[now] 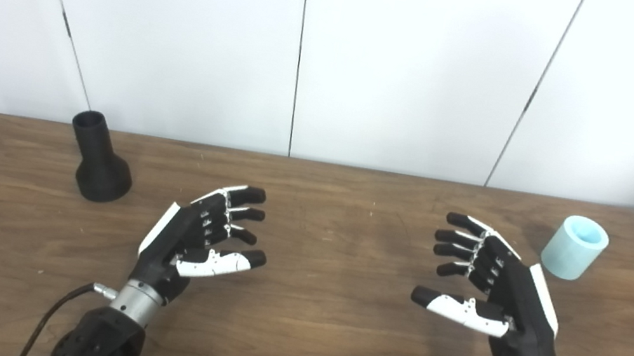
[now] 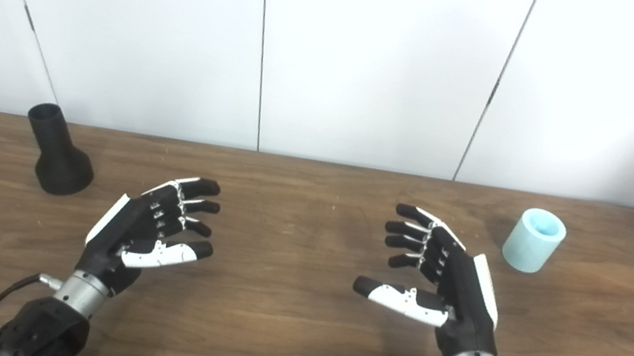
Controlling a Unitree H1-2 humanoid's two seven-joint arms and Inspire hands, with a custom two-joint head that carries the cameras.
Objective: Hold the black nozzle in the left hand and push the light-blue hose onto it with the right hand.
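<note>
The black nozzle (image 1: 99, 159) stands upright on its wide base at the far left of the wooden table (image 1: 323, 218), narrow end up. The light-blue hose piece (image 1: 574, 247), a short hollow cylinder, stands at the far right, tilted slightly. My left hand (image 1: 199, 237) is open and empty, palm facing inward, to the right of the nozzle and nearer to me. My right hand (image 1: 486, 285) is open and empty, palm inward, to the left of the hose and nearer to me. Neither hand touches either object.
White wall panels (image 1: 300, 46) rise just behind the table's far edge. Cables run from both wrists at the bottom of the picture.
</note>
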